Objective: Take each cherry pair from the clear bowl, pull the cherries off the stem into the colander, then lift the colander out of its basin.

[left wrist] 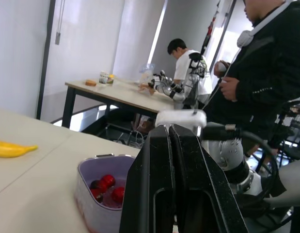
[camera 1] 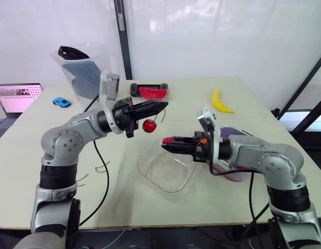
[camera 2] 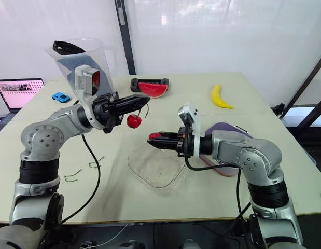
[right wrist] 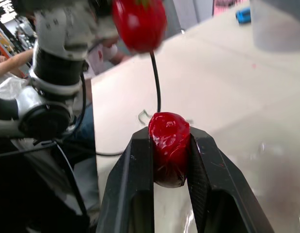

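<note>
Your left hand (left wrist: 169, 133) has its fingers pressed together. Past them: purple basin (left wrist: 86, 206) holding cherries (left wrist: 107, 182) on the desk (left wrist: 38, 194), banana (left wrist: 11, 149) further along.

The right arm (camera 1: 253, 154) hides most of the basin (camera 1: 234, 131). The hanging cherry (right wrist: 139, 22) is blurred and cut by the right wrist view's top edge. The upper end of the stem (right wrist: 156, 77) vanishes between the left jaws; the right jaws cover the sides of the gripped cherry (right wrist: 169, 145).

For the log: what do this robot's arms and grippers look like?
The left arm and right arm have rounded silver-grey shells with black joints. The left gripper and right gripper each have two long black fingers and a white camera mount at the wrist. Black cables hang from both forearms.
</note>
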`<state>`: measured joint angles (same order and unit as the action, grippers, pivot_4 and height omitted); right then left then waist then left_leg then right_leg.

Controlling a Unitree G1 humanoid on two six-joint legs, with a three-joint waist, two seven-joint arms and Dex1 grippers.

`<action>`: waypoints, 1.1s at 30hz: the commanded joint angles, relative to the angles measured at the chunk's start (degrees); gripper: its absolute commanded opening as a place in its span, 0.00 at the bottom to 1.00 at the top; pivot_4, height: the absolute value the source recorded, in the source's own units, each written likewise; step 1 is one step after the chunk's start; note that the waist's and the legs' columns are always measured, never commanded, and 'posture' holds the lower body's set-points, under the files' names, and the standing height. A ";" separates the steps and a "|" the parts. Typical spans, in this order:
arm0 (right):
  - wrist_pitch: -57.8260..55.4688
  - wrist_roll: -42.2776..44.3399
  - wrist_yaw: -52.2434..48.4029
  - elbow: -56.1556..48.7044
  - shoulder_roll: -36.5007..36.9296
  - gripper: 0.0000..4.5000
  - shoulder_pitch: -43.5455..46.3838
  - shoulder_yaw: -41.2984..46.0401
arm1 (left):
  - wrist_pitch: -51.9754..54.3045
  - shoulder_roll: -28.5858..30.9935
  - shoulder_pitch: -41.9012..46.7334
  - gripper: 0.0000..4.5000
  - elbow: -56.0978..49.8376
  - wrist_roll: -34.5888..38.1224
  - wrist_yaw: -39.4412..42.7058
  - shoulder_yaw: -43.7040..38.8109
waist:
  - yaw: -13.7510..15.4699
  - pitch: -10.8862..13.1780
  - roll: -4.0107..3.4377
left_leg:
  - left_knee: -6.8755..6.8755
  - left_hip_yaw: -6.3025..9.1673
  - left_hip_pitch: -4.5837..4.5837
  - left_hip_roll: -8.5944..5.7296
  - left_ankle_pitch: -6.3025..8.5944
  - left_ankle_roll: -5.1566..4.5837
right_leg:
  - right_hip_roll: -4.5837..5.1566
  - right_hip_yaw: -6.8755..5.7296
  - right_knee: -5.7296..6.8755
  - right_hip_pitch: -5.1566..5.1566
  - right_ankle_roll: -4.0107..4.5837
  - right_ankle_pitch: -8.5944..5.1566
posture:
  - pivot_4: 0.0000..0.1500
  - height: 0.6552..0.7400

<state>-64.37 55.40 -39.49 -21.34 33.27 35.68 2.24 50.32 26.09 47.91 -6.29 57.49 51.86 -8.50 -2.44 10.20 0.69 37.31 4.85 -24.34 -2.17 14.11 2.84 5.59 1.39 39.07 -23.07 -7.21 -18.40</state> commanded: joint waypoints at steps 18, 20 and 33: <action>26.42 -33.13 -22.95 27.47 31.71 0.14 4.79 -10.25 | -4.47 2.23 -4.81 0.00 -6.93 -4.37 3.74 4.42 | 0.06 0.05 -0.01 | -0.03 -0.11 0.02 0.01 0.09 -0.16 | 0.00 0.03 -0.16 0.07 -0.01 0.00 | 1.00 1.00; 26.05 -34.39 -24.68 28.21 31.85 0.14 3.27 -11.27 | -4.48 2.56 -5.35 0.00 -7.33 -4.51 3.79 4.42 | 0.07 0.05 -0.01 | -0.02 -0.11 0.02 0.01 0.09 -0.16 | 0.00 0.03 -0.16 0.07 -0.01 0.00 | 1.00 1.00; 22.05 -35.53 -27.23 25.82 30.85 0.71 1.00 -7.97 | -4.32 3.50 -5.23 0.00 -7.76 -5.76 4.77 5.63 | 0.56 0.05 -0.01 | 0.06 -0.08 0.00 0.01 0.08 -0.14 | 0.03 0.04 -0.18 0.10 -0.01 0.00 | 1.00 1.00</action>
<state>-42.61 20.02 -65.79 6.21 62.21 36.67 -8.16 46.82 29.21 41.33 -12.51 51.67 56.18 -2.79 -1.88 10.26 0.68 37.37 4.78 -24.33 -2.16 14.19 2.69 5.62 1.42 38.89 -22.96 -7.21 -18.40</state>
